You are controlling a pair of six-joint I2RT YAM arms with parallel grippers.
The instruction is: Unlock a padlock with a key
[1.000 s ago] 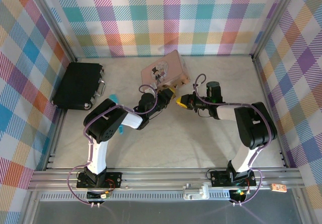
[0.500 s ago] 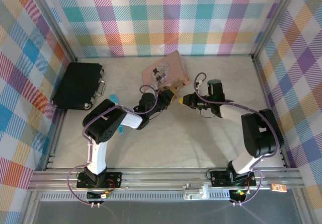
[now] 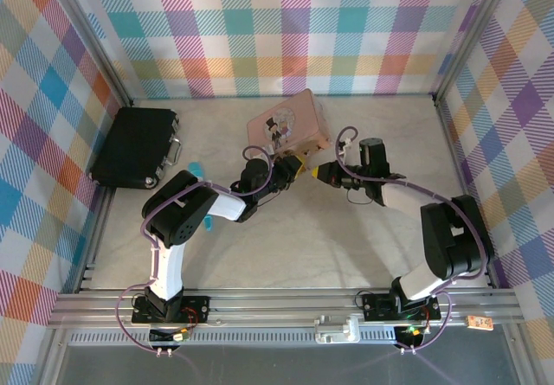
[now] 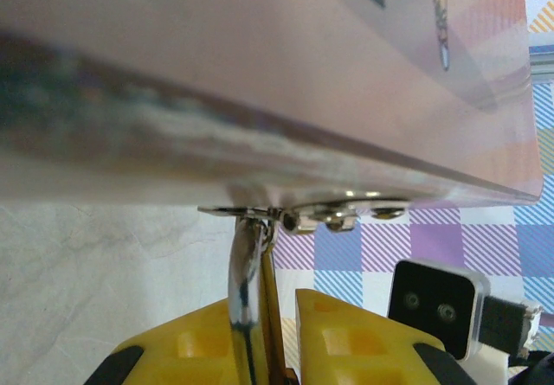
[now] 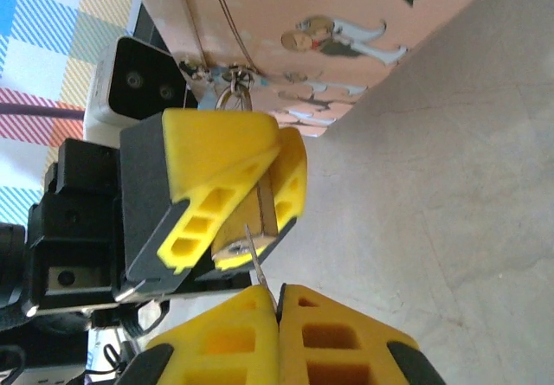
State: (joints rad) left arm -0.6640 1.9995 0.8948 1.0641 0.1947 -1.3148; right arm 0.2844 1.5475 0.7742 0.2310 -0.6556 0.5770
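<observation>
At the left of the overhead view a black case (image 3: 134, 147) lies on the desk (image 3: 286, 247), well apart from the work. Toward the centre, the left gripper (image 3: 293, 169) is pinching the padlock (image 5: 258, 212) between its yellow fingers (image 5: 216, 164), just below the near edge of the pink box (image 3: 290, 118). The padlock is a small brass body with a thin silvery shackle (image 4: 245, 290). The shackle passes up through a metal hasp (image 4: 342, 216) on the box's edge, so the lock hangs from the box. To the right, the right gripper (image 3: 313, 174) has its fingers pressed together on the key (image 5: 258, 268), a slim silvery blade. Its tip lies at the exposed bottom end of the brass body.

The step in hand appears to be seating the key in the keyhole; whether the tip has entered cannot be told. The next move likely calls for keeping the blade in line with the lock body, pushing it fully home, then twisting while the left gripper holds the body against rotation.
</observation>
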